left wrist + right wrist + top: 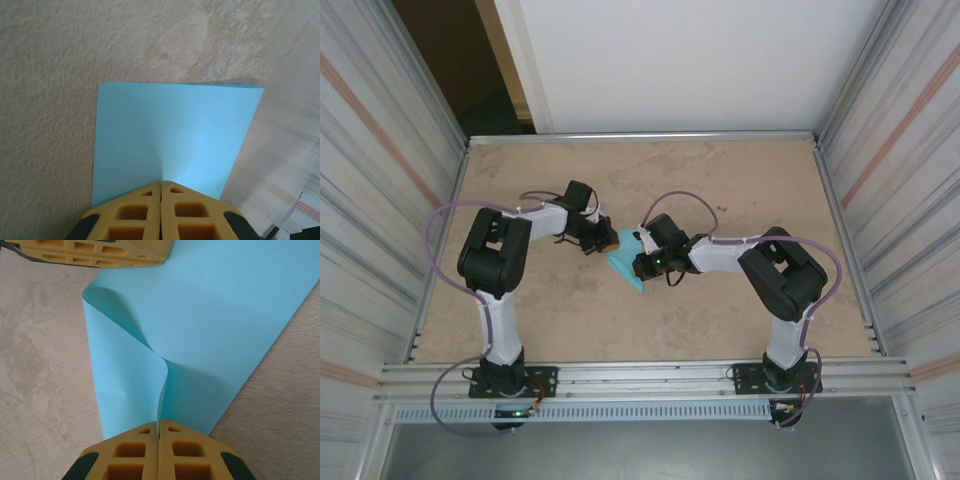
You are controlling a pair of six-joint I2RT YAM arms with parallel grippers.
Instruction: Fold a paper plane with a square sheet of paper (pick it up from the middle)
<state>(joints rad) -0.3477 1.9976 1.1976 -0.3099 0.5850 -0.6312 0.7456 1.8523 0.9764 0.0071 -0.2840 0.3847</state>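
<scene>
The square sheet of paper [623, 267] is light blue and lies between both grippers on the middle of the table. My left gripper [607, 241] is shut on one edge of it. In the left wrist view the sheet [175, 130] spreads flat away from the left gripper [161, 183]. My right gripper [642, 265] is shut on the opposite side. In the right wrist view the right gripper [159, 421] pinches a raised fold of the sheet [215, 315], which curls upward in an S-shaped ridge. The left gripper's yellow fingers [100, 252] show at the top left of that view.
The beige tabletop [720, 180] has free room on all sides of the paper. Corrugated metal walls [380, 200] stand left and right. A white panel [680, 60] closes the back. An aluminium rail [640, 375] runs along the near edge by the arm bases.
</scene>
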